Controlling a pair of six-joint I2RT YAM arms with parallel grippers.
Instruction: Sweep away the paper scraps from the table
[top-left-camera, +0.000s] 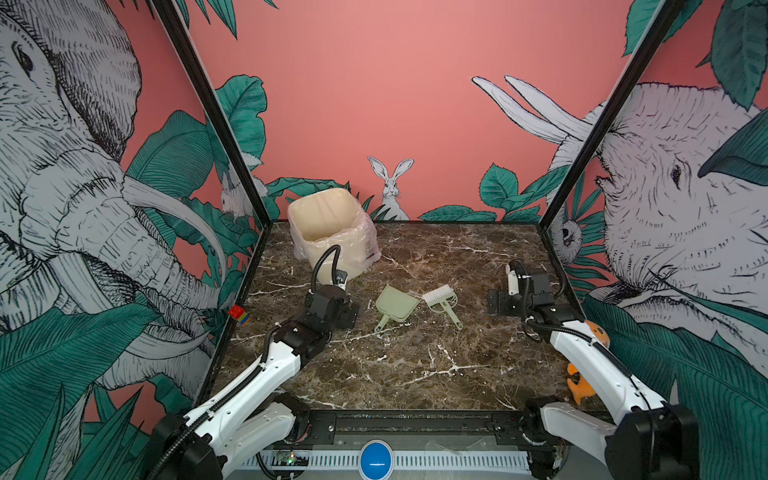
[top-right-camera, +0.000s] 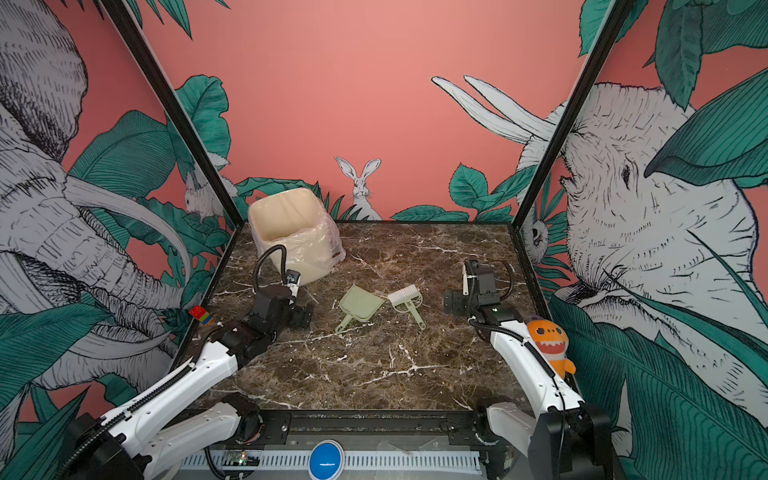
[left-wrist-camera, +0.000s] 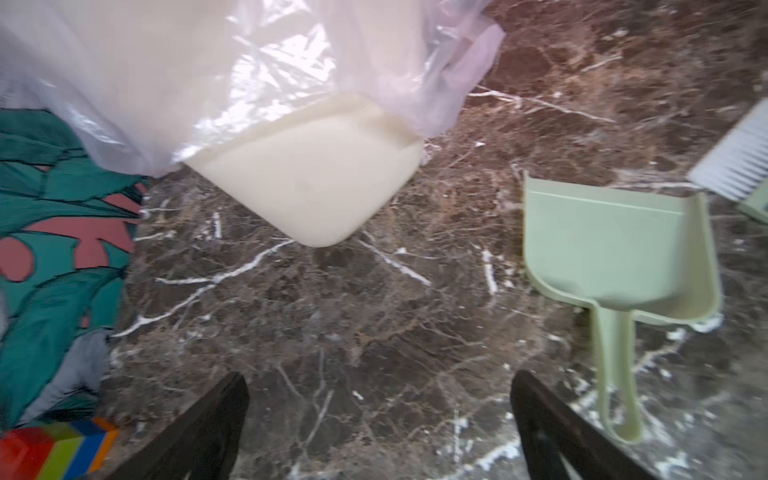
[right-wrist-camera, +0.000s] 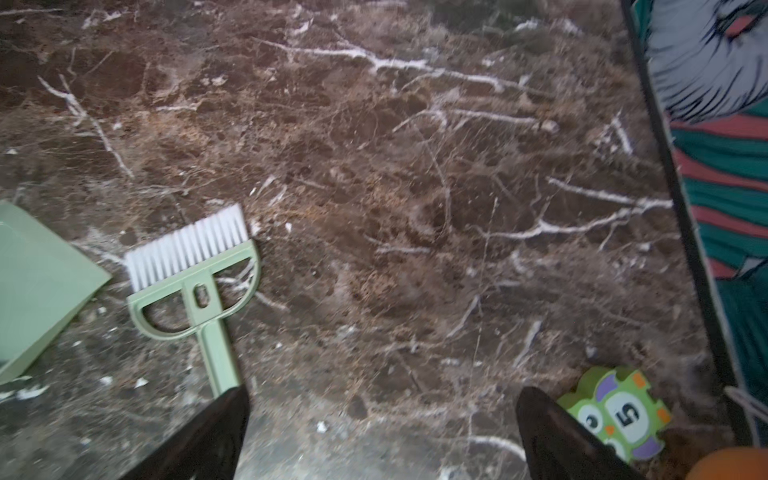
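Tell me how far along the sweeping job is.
Done, it seems: no coloured paper scraps show on the table in any view, and the dustpan lies empty beside the brush. In hand: nothing; the left gripper and right gripper are open and empty. Left: probably nothing, though the bin hides its bottom, so scraps inside cannot be confirmed.

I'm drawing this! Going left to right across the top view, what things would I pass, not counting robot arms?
Red, yellow and blue toy block, cream plastic bin with clear liner, pale green plastic dustpan, pale green brush with white bristles, orange plush toy.
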